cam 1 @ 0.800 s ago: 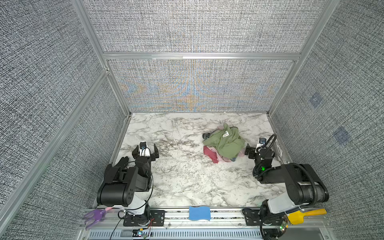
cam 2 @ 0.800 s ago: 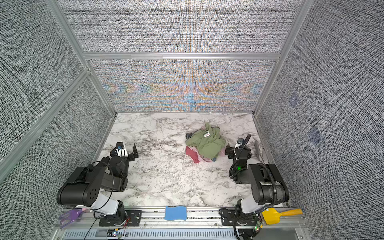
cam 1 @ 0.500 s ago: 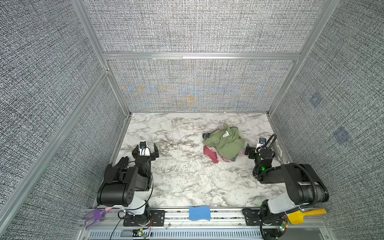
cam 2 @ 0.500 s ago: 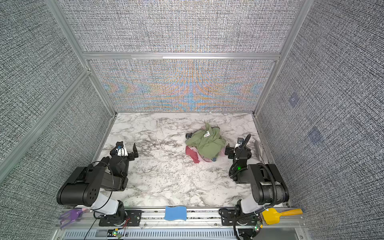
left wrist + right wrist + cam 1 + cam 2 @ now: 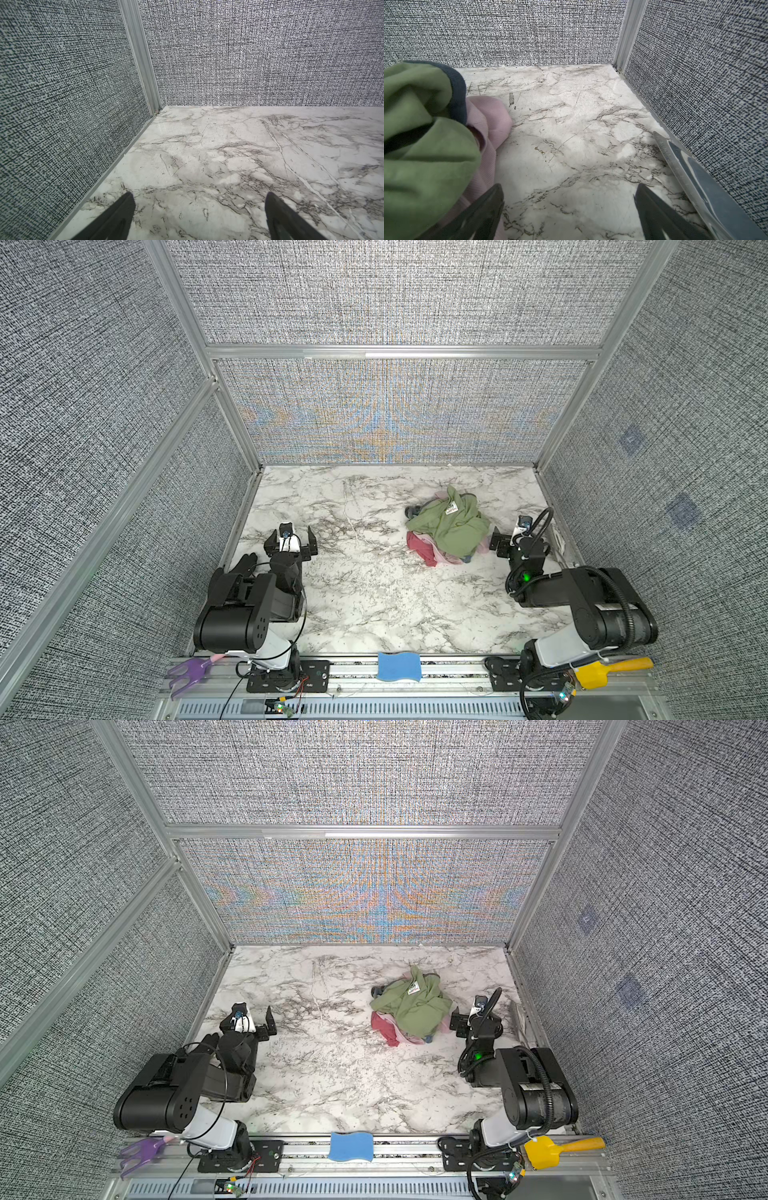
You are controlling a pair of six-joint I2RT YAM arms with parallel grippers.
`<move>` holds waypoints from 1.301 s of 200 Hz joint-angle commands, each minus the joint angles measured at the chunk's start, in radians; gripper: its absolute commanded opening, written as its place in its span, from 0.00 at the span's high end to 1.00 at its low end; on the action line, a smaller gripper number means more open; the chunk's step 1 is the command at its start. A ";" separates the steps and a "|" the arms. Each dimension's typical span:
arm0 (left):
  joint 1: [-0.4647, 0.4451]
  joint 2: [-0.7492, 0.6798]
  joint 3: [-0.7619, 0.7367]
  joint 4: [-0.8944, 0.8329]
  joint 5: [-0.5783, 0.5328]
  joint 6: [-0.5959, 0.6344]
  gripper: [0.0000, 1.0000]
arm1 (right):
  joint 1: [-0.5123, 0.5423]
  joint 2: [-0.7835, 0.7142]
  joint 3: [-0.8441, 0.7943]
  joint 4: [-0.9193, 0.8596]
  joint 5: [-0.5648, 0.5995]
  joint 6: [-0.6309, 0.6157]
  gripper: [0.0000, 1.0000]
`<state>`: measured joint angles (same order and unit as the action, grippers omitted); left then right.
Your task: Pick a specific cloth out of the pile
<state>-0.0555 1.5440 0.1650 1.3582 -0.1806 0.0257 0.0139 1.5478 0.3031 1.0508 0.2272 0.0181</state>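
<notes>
Cloth point(image 5: 420, 546) mostly under green garment point(image 5: 453, 526), only one red edge visible

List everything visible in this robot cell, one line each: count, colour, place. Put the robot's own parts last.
table: one, white-grey marble, cell floor
pile: one, mixed colours, table's right half
green garment: one, olive with a white label, on top of the pile
cloth: one, dusty rose-red, pile's near-left edge
pale pink cloth: one, under the green garment
dark grey piece: one, pile's far-left edge
sponge: one, blue, middle of the front rail
purple tool: one, front rail, left end
yellow tool: one, orange handle, front rail, right end
left gripper: one, black, open, empty, over bare table
right gripper: one, black, open, empty, beside the pile
</notes>
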 commanded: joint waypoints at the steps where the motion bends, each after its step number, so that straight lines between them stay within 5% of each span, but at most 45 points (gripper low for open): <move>1: 0.002 -0.002 0.002 0.009 0.013 0.001 0.01 | -0.018 -0.002 0.014 -0.013 -0.041 0.016 0.01; 29: 0.002 -0.007 -0.004 0.025 0.004 0.010 0.01 | -0.025 -0.003 0.015 -0.016 -0.057 0.020 0.02; 48: -0.006 -0.104 -0.008 -0.050 -0.038 0.005 0.11 | -0.009 -0.061 0.006 -0.039 -0.009 0.010 0.05; 81: -0.014 -0.419 0.125 -0.467 0.056 -0.047 0.25 | 0.054 -0.293 0.127 -0.456 0.060 0.015 0.09; 109: -0.117 -0.468 0.281 -0.694 0.111 -0.172 0.31 | 0.142 -0.390 0.237 -0.726 0.057 0.094 0.13; 151: -0.363 -0.308 0.420 -0.940 0.195 -0.302 0.36 | 0.270 -0.419 0.343 -0.973 0.055 0.161 0.17; 190: -0.560 -0.097 0.502 -0.947 0.272 -0.397 0.38 | 0.287 -0.452 0.358 -1.025 -0.059 0.247 0.20; 260: -0.716 0.307 0.792 -1.044 0.355 -0.417 0.49 | 0.293 -0.516 0.323 -1.084 -0.078 0.294 0.22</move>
<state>-0.7586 1.7908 0.8883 0.3744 0.1581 -0.3782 0.3042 1.0622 0.6411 -0.0040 0.1555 0.2790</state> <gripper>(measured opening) 0.522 0.778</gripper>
